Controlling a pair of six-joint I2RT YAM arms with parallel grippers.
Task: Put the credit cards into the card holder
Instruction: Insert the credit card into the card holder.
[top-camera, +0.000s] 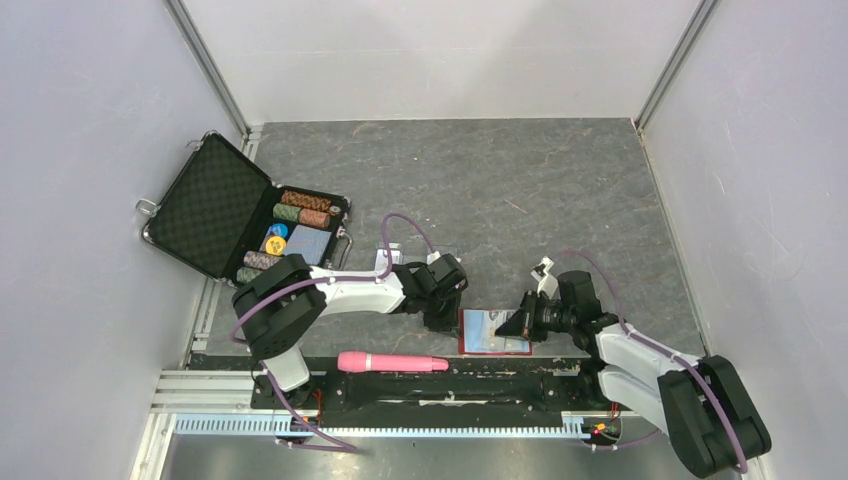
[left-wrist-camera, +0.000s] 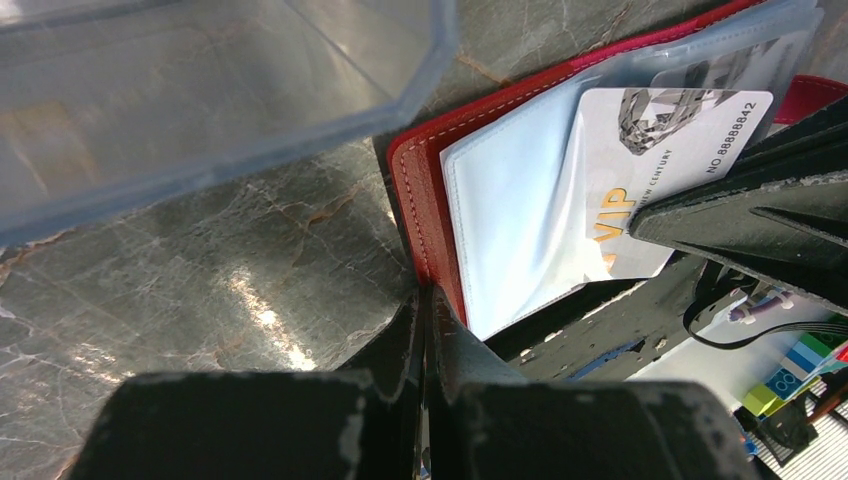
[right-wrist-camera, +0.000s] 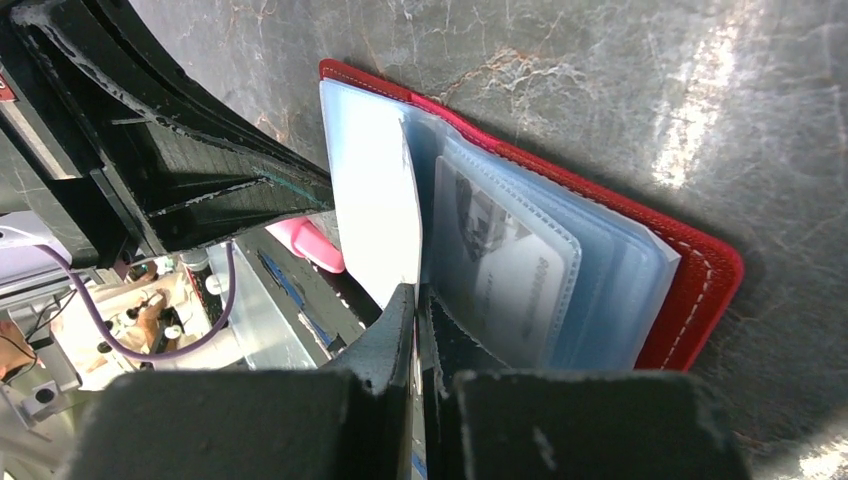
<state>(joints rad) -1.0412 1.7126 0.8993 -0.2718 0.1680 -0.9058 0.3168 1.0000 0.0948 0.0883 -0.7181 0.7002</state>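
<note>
1. Card holder (top-camera: 484, 338): I see it lying open on the bench (top-camera: 520, 190) at the middle of the near edge. Its red cover is down and its pale blue sleeves face up.
2. Left fingers (left-wrist-camera: 395, 360): they are pressed together, with their tip at the holder's left edge, where the red cover meets the first sleeve. I cannot tell whether the cover is nipped between them or only touched.
3. Right fingers (right-wrist-camera: 385, 345): they are closed on the lower edge of a credit card (right-wrist-camera: 375, 200), whose blank white side faces my right wrist camera.
4. The credit card is tilted over the holder's left half. In my left wrist view its printed face shows gold "VIP" lettering and a number, and its far end lies behind a clear sleeve.
5. Pocketed card (right-wrist-camera: 500, 255): a second card sits fully inside a sleeve, just to the right of the held one.
6. Clear case (left-wrist-camera: 200, 90): it sits on the bench near the holder's left side, not touching it.
7. Chip briefcase (top-camera: 245, 225): it stands open against the left edge, well apart from the holder, with rows of chips inside.
8. Pink cylinder (top-camera: 392, 362): it lies on the black rail along the near edge, to the left of the holder.
</note>
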